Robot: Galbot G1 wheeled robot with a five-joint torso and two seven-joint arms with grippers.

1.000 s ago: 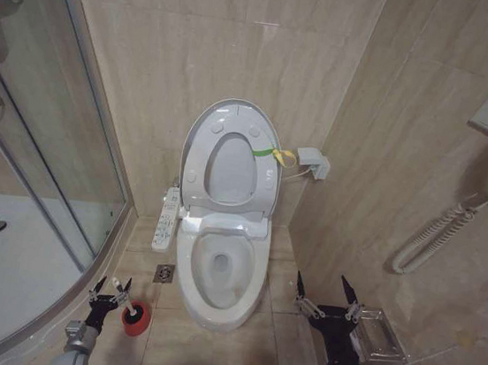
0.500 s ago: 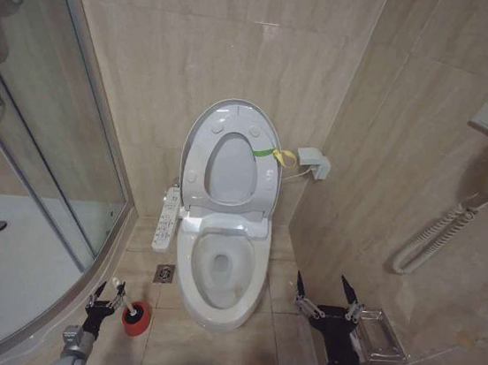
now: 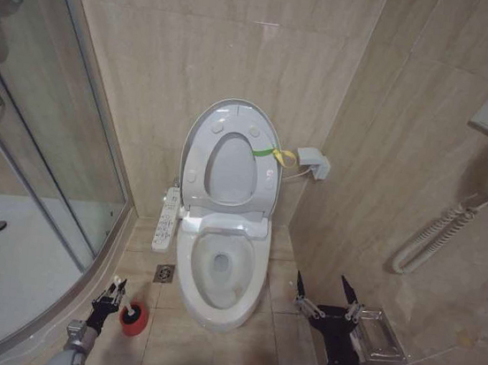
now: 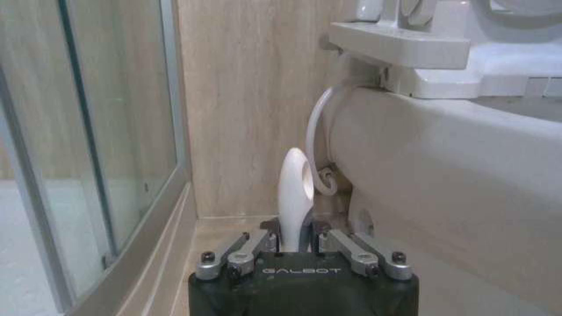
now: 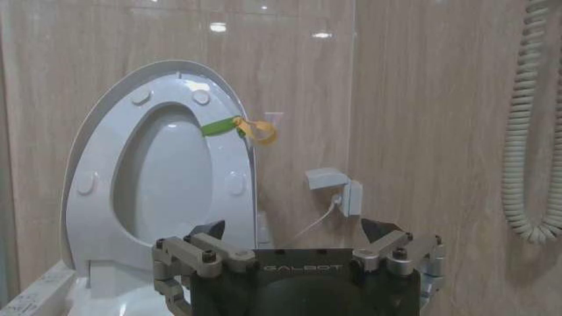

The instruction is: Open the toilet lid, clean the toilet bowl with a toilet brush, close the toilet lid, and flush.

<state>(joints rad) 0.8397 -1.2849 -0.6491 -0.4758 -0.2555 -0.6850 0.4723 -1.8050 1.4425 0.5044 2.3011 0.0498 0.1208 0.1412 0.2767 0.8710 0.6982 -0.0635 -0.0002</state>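
The toilet lid [image 3: 230, 170] stands raised against the wall with the ring seat [image 3: 196, 163] up in front of it, a yellow-green band [image 3: 270, 154] at its edge. Below it the white toilet bowl [image 3: 185, 260] is uncovered. On the floor to its left, the toilet brush sits head-down, black bristles [image 3: 129, 314] in a red cup [image 3: 133, 321]. My left gripper [image 3: 112, 291] is shut on the brush's white handle [image 4: 294, 194]. My right gripper [image 3: 327, 291] hangs open and holds nothing to the right of the bowl, facing the lid [image 5: 171, 158].
A glass shower enclosure [image 3: 62, 142] curves along the left. A floor drain [image 3: 164, 272] and a white button strip [image 3: 167, 218] lie left of the bowl. A metal holder [image 3: 380, 335], a coiled cord [image 3: 433, 234] and a wall box [image 3: 314, 163] line the right wall.
My left gripper's fingers have come together from open onto the brush handle beside the red cup. The right arm has not moved.
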